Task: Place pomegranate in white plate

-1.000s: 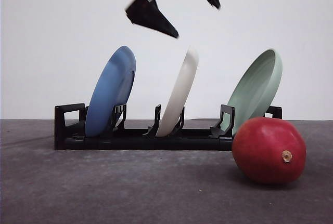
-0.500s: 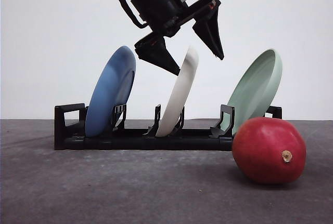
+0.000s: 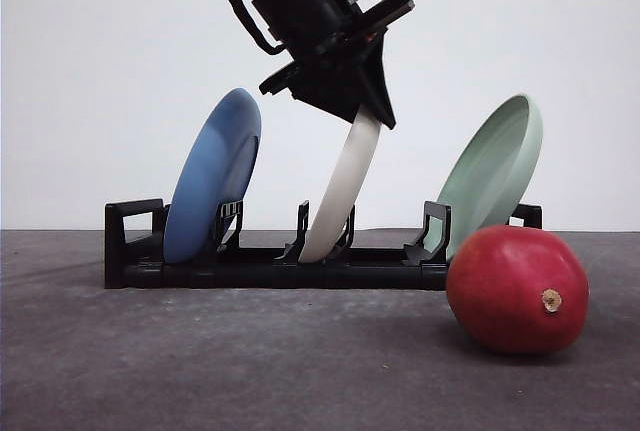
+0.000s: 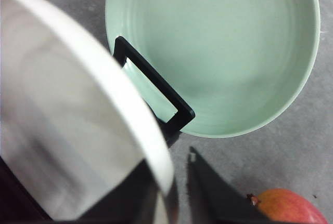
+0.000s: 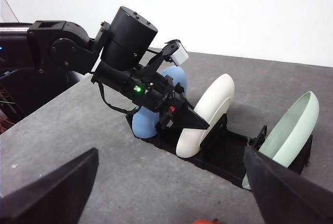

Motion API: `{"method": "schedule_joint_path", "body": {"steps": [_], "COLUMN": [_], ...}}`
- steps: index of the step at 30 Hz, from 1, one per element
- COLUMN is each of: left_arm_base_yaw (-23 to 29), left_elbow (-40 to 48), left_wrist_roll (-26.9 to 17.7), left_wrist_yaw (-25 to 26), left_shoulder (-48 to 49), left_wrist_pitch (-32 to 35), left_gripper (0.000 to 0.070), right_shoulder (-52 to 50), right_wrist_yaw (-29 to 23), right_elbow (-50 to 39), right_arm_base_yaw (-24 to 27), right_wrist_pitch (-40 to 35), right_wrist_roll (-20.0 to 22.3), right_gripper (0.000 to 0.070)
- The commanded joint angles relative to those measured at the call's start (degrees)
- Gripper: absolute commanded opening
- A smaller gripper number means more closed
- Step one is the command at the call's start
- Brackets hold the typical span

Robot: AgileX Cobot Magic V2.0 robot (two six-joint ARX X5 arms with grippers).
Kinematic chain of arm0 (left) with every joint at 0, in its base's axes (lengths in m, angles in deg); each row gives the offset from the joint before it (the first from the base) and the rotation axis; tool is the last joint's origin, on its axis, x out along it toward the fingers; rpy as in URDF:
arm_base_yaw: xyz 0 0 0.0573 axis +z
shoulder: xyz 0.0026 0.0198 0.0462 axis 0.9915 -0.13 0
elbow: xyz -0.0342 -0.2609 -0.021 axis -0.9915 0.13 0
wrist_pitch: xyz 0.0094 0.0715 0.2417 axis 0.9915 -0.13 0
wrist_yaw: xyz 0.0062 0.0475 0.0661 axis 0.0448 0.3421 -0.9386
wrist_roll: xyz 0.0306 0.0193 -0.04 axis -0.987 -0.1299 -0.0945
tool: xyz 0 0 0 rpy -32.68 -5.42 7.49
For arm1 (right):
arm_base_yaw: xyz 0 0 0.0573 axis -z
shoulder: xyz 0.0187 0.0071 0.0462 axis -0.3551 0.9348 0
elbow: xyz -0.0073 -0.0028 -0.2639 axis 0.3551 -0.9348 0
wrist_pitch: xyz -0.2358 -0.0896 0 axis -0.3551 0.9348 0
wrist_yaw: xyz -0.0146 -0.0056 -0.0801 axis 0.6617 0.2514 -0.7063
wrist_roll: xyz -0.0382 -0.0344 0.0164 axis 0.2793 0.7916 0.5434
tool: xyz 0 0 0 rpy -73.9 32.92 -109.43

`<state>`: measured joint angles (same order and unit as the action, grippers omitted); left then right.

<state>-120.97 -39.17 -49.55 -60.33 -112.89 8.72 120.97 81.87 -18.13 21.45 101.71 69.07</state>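
The left gripper point(image 3: 362, 111) is clamped on the top rim of the white plate point(image 3: 340, 196), which stands on edge in the rack point(image 3: 135, 251). The pomegranate point(image 3: 516, 289) sits on the table, down and to the right (nearer the right arm, I'd say); the right gripper point(image 5: 171, 193) is spread wide.

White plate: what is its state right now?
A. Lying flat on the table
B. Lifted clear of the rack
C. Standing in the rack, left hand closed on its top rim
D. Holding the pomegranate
C: the white plate stands in the black rack, and the left hand pinches its upper rim.
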Motion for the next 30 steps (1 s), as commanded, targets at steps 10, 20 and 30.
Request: {"method": "schedule_joint_path", "body": {"steps": [10,20,30], "left_arm_base_yaw": [-0.59,-1.08,-5.83], "left_elbow": [-1.76,-1.82,-1.81], "left_wrist_roll": [1.47,1.68,1.61], "left_wrist_yaw": [0.21,0.86,4.19], "left_shoulder": [-0.72,5.84,18.68], "left_wrist_pitch": [0.22,0.22,-8.88], "left_gripper": [0.0004,0.0004,0.0004], "right_shoulder": [0.22,0.22,0.22], "right_wrist_yaw": [-0.02,-0.04,-0.02], "right_elbow": [0.96,0.96,0.96], "right_arm_base_yaw": [-0.15,-0.13,-0.13], "right_wrist_pitch": [-0.37,-0.42,-0.44], "right_wrist_roll": [0.22,0.28,0.26], "right_gripper": [0.0563,0.0563,0.0563]}}
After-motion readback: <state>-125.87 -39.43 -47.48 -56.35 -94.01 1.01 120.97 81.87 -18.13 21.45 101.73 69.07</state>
